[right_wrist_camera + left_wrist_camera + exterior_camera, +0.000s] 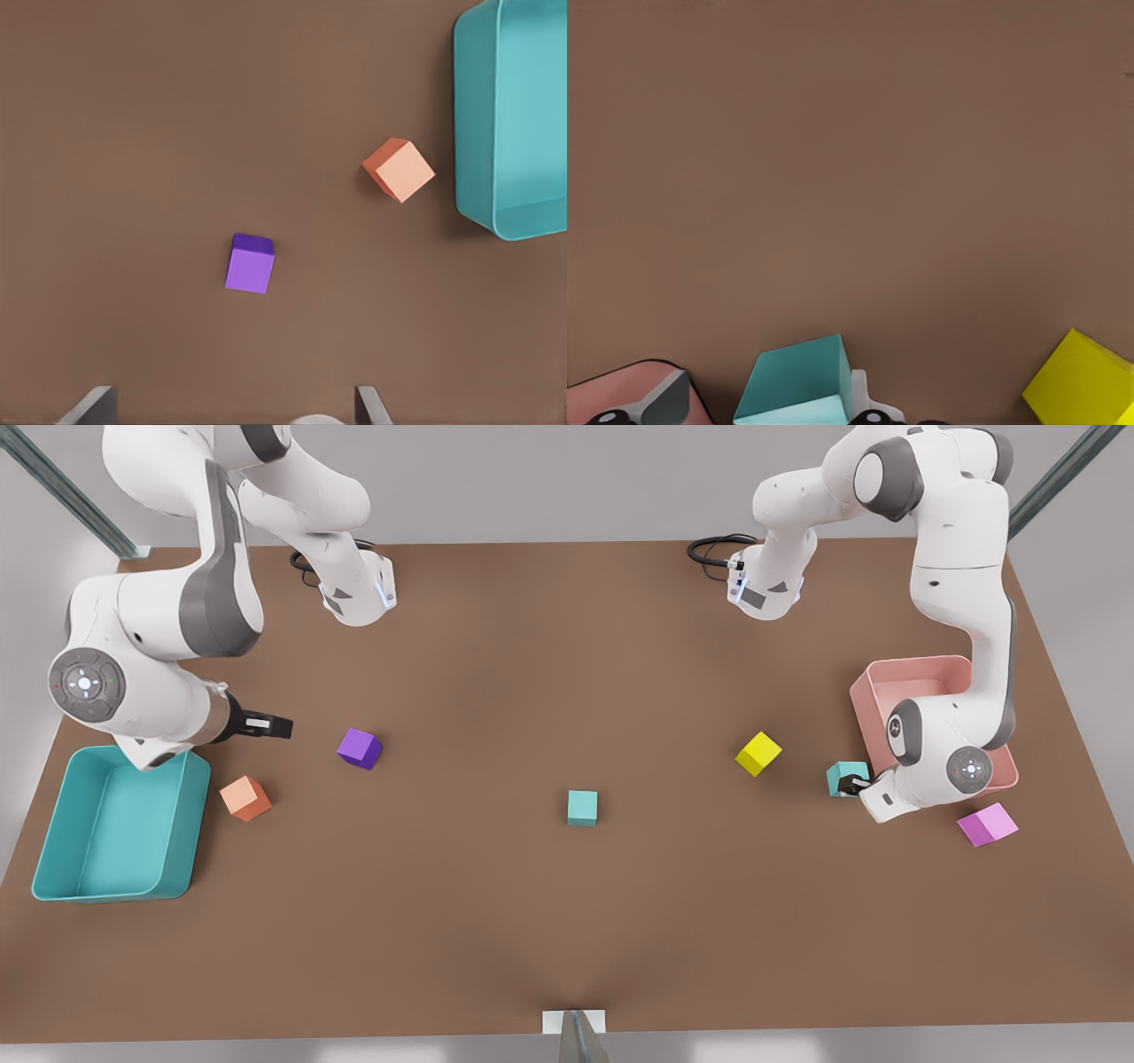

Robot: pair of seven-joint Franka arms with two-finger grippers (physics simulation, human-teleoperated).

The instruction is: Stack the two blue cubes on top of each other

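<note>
One blue cube [582, 808] sits alone near the table's middle. The other blue cube [843, 776] [799, 381] lies at the front view's right, close to the pink bin. My left gripper [854, 785] [766, 412] is low at this cube and open. The cube stands between its fingers: one finger [866, 405] is against its side, the other [664, 400] stands a little apart. At the front view's left, my right gripper [270, 726] [232, 412] hovers open with nothing in it, above bare table near the purple cube [359, 747] [251, 264].
A yellow cube [758, 753] [1081, 385] lies just beside the gripped-at blue cube. The pink bin [912, 677] and a pink cube [987, 824] are at the right. An orange cube [245, 797] [400, 169] and a big teal bin [120, 828] [514, 115] are at the left.
</note>
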